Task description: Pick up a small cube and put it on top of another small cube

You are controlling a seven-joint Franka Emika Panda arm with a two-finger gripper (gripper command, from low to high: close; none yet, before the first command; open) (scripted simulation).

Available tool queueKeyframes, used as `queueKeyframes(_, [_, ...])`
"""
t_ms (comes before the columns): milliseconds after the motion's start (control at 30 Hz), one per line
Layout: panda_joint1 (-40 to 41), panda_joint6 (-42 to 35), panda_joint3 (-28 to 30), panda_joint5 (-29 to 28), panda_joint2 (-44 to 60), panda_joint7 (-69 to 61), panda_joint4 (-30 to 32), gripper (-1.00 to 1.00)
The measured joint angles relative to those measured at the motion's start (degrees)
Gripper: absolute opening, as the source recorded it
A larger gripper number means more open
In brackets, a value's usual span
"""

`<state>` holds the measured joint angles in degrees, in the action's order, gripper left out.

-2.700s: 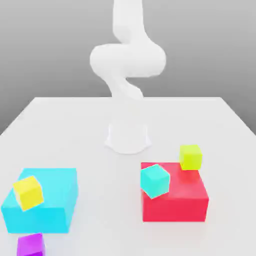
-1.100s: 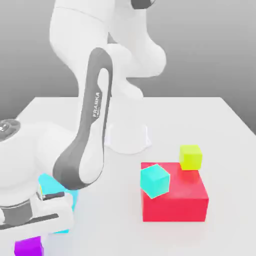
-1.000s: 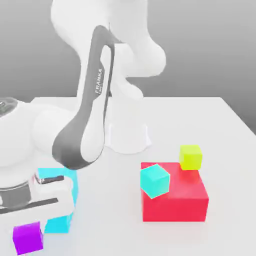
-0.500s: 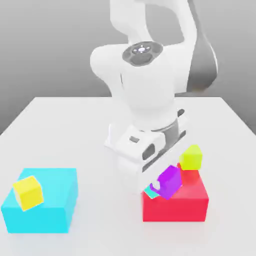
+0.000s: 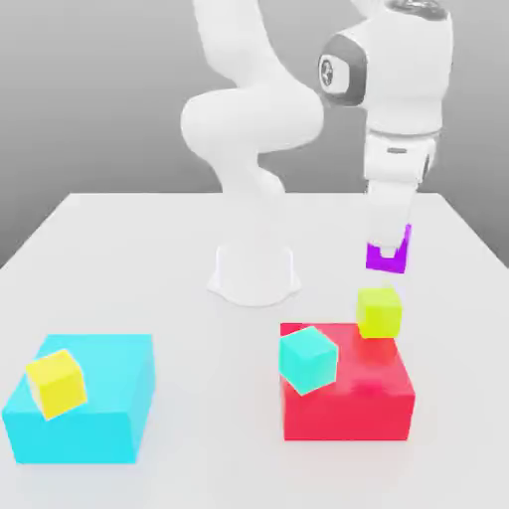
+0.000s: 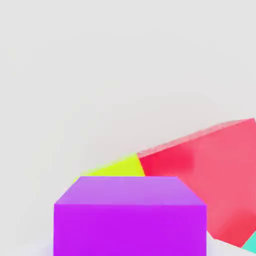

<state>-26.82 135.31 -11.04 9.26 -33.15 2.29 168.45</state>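
Purple small cube (image 5: 387, 254) is what you have pinched in your gripper (image 5: 388, 254): the jaws are closed on it, and it hangs in the air, clear of the table (image 5: 149, 249). You can see it in the exterior view just above the lime cube (image 5: 379, 311), with a narrow gap between the two, so they are apart and not touching. Your arm (image 5: 398, 89) comes down from above with the hand pointing at the table.

From the hand view you look over the top face of the purple small cube (image 6: 130, 215), and past its far edge you can make out a sliver of the lime cube (image 6: 117, 167) and the red block (image 6: 210, 180) beside it.

In the exterior view the lime cube sits at the back edge of the red block (image 5: 348, 398), toward the exterior view's right. A teal cube (image 5: 307, 359) sits on top of the red block's front left corner. Well apart, on the exterior view's left, you have a big cyan block (image 5: 99, 408) with a yellow cube (image 5: 56, 382) tilted at its front
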Motion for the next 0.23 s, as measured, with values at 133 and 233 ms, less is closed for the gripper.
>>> queueKeyframes(133, [0.12,9.46,-1.21,0.32,6.91,0.12,2.5,-1.0])
queueKeyframes(233, [0.17,10.87,-1.37,0.38,7.97,0.12,2.84,1.0])
